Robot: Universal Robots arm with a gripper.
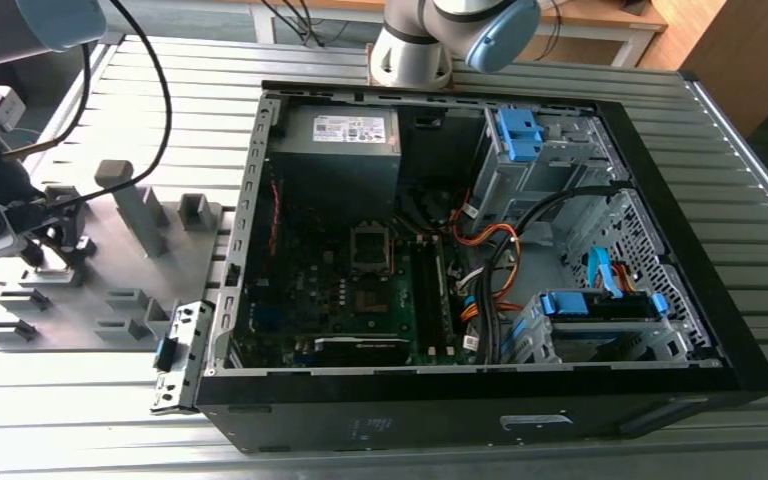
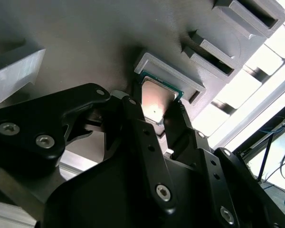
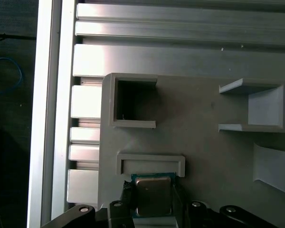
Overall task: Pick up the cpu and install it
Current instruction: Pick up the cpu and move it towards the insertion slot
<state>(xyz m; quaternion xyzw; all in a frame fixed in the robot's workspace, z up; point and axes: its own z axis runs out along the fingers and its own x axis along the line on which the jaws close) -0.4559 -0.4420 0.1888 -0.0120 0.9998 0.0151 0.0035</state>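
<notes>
The cpu (image 2: 156, 99) is a small flat square chip with a dull silver face and a green rim. It sits against a low U-shaped bracket (image 3: 151, 161) on the grey tray (image 1: 91, 250), at the exterior view's left. My gripper (image 1: 45, 262) hangs over that spot. In both wrist views the black fingers (image 2: 135, 124) press on two opposite edges of the cpu (image 3: 153, 194), so the gripper (image 2: 155, 113) is shut on it. I cannot tell whether the chip is off the tray. The motherboard's square socket (image 1: 371, 247) lies inside the open computer case (image 1: 664, 200).
Raised grey blocks and posts (image 1: 124, 195) stand on the tray around the gripper. A black cable (image 1: 157, 80) trails from the arm over the tray. The case holds cables, blue drive brackets (image 1: 584, 305) and a power supply (image 1: 341, 132). Ribbed aluminium table (image 1: 77, 420) lies all around.
</notes>
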